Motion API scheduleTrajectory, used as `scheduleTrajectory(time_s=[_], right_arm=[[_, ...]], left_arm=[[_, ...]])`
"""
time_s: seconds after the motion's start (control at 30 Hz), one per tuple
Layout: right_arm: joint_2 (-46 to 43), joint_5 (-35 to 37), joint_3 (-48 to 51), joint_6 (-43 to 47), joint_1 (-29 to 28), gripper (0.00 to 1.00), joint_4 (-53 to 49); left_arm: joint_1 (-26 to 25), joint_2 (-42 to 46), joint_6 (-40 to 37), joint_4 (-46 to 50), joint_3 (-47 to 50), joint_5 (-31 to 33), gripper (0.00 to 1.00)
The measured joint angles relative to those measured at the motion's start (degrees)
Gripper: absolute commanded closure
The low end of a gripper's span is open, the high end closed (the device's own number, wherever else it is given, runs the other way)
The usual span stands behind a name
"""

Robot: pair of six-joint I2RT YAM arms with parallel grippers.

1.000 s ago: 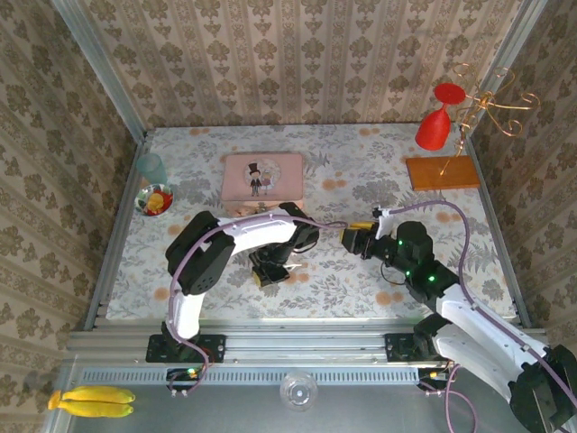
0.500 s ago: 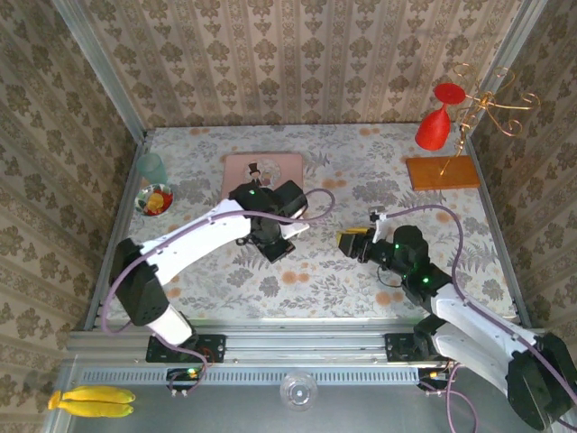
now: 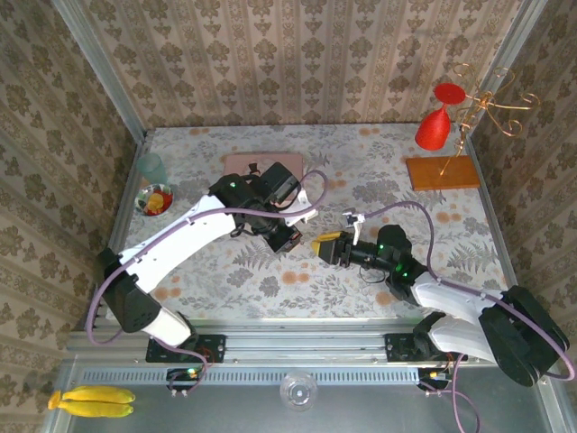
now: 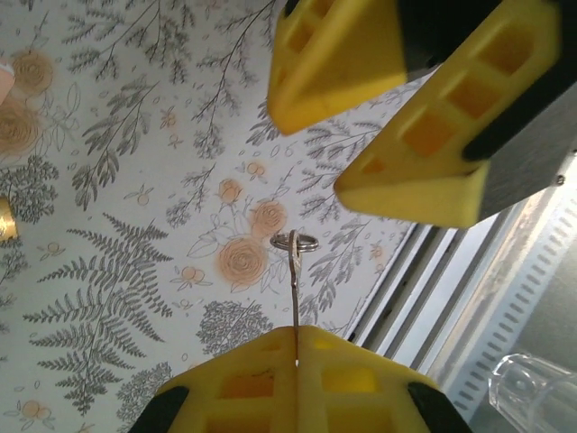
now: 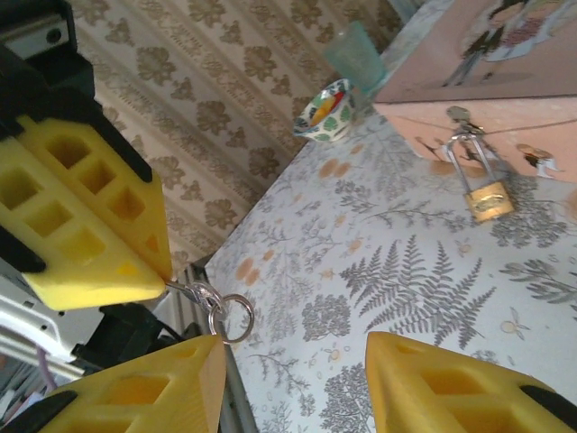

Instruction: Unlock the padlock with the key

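We fear the key (image 4: 294, 289) clenched in left gripper (image 4: 296, 343) drops if released right gripper (image 5: 296, 350) just ahead pinches nothing yet

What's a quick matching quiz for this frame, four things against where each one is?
Things:
1. key
2. padlock
3. red glass
4. bananas

Places:
A. hooked to the front of the pink tin
B. pinched in the left gripper
C. on the grey ledge, off the table, near-left corner
D. hanging upside down from the gold rack

Pairs: 1-B, 2-A, 3-D, 4-C
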State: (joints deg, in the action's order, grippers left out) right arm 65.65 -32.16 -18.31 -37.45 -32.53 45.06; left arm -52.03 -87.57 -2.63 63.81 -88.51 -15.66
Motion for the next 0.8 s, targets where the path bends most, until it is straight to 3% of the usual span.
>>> scheduleTrajectory(time_s=[0.37, 0.8], right_arm=[[1.8, -5.9, -2.6, 1.2, -1.1, 0.59, 3.8], [3.1, -7.8, -3.3, 3.1, -1.5, 0.73, 4.1]], left_arm=[[-0.5, 0.4, -1.1, 0.0, -0.2, -3.3, 1.0], [-0.5, 0.6, -1.7, 0.2, -0.2, -3.7, 1.0]])
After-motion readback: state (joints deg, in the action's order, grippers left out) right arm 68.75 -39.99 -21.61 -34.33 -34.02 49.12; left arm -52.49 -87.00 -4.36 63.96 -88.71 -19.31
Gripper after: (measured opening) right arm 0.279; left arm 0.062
